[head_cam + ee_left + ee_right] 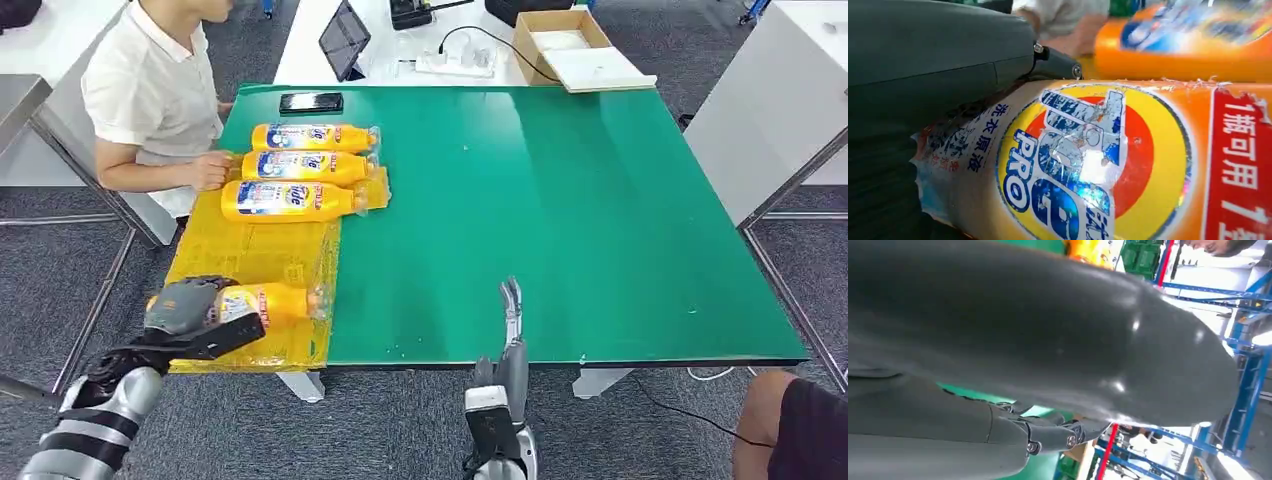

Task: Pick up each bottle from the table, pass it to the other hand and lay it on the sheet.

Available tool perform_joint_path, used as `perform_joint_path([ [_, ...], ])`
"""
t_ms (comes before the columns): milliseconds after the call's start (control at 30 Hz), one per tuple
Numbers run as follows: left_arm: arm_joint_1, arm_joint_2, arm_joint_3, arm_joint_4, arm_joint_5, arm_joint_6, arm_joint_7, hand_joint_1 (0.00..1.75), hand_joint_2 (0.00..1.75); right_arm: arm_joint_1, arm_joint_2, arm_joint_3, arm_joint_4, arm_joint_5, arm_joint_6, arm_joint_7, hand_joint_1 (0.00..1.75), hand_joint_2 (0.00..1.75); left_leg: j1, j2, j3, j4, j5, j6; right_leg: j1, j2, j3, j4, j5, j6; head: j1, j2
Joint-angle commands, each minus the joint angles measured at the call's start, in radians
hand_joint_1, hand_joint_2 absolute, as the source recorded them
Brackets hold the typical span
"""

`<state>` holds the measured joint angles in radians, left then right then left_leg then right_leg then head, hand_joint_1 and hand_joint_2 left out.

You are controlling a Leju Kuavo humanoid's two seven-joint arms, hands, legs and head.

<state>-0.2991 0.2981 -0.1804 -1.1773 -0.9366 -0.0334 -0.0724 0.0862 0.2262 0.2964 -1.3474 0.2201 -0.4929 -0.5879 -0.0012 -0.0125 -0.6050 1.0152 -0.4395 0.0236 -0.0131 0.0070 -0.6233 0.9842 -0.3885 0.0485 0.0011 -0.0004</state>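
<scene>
Three orange detergent bottles lie side by side on the yellow sheet [250, 250] at the table's left: a far one [315, 137], a middle one [305, 166] and a near one [285, 200]. A fourth bottle [275, 303] is in the air above the sheet's near end, and my left hand [190, 312] grips its base. Up close, its label [1088, 160] sits against my left hand [938, 65]. My right hand [510, 345] hovers at the table's front edge, fingers straight and together, holding nothing; its thumb [1048, 330] is close to the camera.
A person in a white shirt [150, 95] sits at the table's left, one hand [210, 170] beside the middle bottle. A phone [311, 102] lies at the green mat's [560, 200] far edge. A tablet [343, 40] and cardboard box [570, 45] stand behind.
</scene>
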Motion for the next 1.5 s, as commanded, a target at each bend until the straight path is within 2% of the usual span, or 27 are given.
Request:
perform_joint_path([
  [33,-0.254,0.100,-0.149,0.369,-0.002,-0.102,-0.011,1.75,1.75,-0.060,-0.012,0.036,0.119,-0.015,0.027,-0.005,0.00,0.00,0.002,-0.001,0.005,-0.001,-0.001,-0.002,0.003,-0.003,0.006,-0.001,-0.002,-0.002,0.000,0.000],
  [167,-0.369,0.097,-0.251,0.501,-0.003,-0.159,-0.063,1.75,1.75,-0.092,-0.009,0.036,0.180,-0.018,0.040,-0.009,0.00,0.00,0.003,-0.003,0.004,-0.001,0.000,-0.003,0.003,-0.005,0.006,-0.001,-0.001,-0.002,0.001,0.000],
  [200,-0.396,0.092,-0.281,0.528,0.009,-0.165,-0.072,1.66,1.75,-0.098,-0.008,0.034,0.194,-0.019,0.047,-0.012,0.00,0.00,0.003,-0.005,0.005,-0.002,0.001,-0.003,0.003,-0.005,0.008,-0.001,-0.001,-0.002,0.000,0.000],
  [233,-0.414,0.083,-0.293,0.544,0.025,-0.174,-0.079,0.75,1.75,-0.101,-0.007,0.033,0.203,-0.018,0.052,-0.013,0.00,0.00,0.002,-0.004,0.003,-0.001,0.001,-0.003,0.002,-0.003,0.005,-0.001,0.000,-0.002,0.000,0.000],
  [267,-0.429,0.070,-0.298,0.558,0.055,-0.195,-0.089,0.21,1.75,-0.101,-0.007,0.032,0.211,-0.017,0.055,-0.014,0.00,0.00,0.002,-0.005,0.003,-0.001,0.001,-0.003,0.002,-0.004,0.005,-0.001,0.000,-0.002,0.000,0.000],
  [300,-0.445,0.062,-0.292,0.568,0.110,-0.252,-0.126,0.07,1.75,-0.105,-0.007,0.031,0.223,-0.017,0.056,-0.016,0.00,0.00,0.003,-0.005,0.004,-0.001,0.001,-0.003,0.003,-0.004,0.007,-0.001,-0.001,-0.002,0.000,0.000],
  [333,-0.450,0.059,-0.274,0.571,0.166,-0.301,-0.152,0.00,1.75,-0.110,-0.006,0.031,0.237,-0.020,0.058,-0.022,0.00,0.00,0.003,-0.005,0.006,-0.001,0.001,-0.004,0.003,-0.005,0.009,-0.001,-0.001,-0.003,0.000,0.000],
  [400,-0.441,0.083,-0.289,0.523,0.274,-0.383,-0.212,0.00,1.75,-0.125,-0.005,0.031,0.274,-0.029,0.071,-0.038,0.00,0.00,0.003,-0.004,0.005,-0.001,0.001,-0.003,0.003,-0.003,0.007,-0.001,0.000,-0.005,0.000,0.000],
  [500,-0.426,0.110,-0.329,0.455,0.364,-0.415,-0.232,0.00,1.75,-0.144,-0.004,0.033,0.307,-0.035,0.078,-0.055,0.00,0.00,0.003,-0.001,0.004,0.000,0.000,-0.003,0.003,-0.001,0.005,-0.001,0.001,-0.004,0.000,0.000],
  [1267,-0.425,0.108,-0.332,0.455,0.367,-0.414,-0.229,0.00,1.75,-0.145,-0.004,0.033,0.307,-0.035,0.079,-0.056,0.00,0.00,0.003,-0.001,0.004,0.000,0.000,-0.003,0.002,-0.001,0.005,0.000,0.000,-0.004,0.001,0.000],
  [1500,-0.448,0.102,-0.441,0.492,0.454,-0.356,-0.202,0.00,1.75,-0.164,-0.003,0.016,0.346,-0.029,0.061,-0.067,0.00,0.00,0.002,-0.002,0.003,0.000,0.001,-0.003,0.002,-0.002,0.004,0.000,0.001,-0.004,0.001,0.000],
])
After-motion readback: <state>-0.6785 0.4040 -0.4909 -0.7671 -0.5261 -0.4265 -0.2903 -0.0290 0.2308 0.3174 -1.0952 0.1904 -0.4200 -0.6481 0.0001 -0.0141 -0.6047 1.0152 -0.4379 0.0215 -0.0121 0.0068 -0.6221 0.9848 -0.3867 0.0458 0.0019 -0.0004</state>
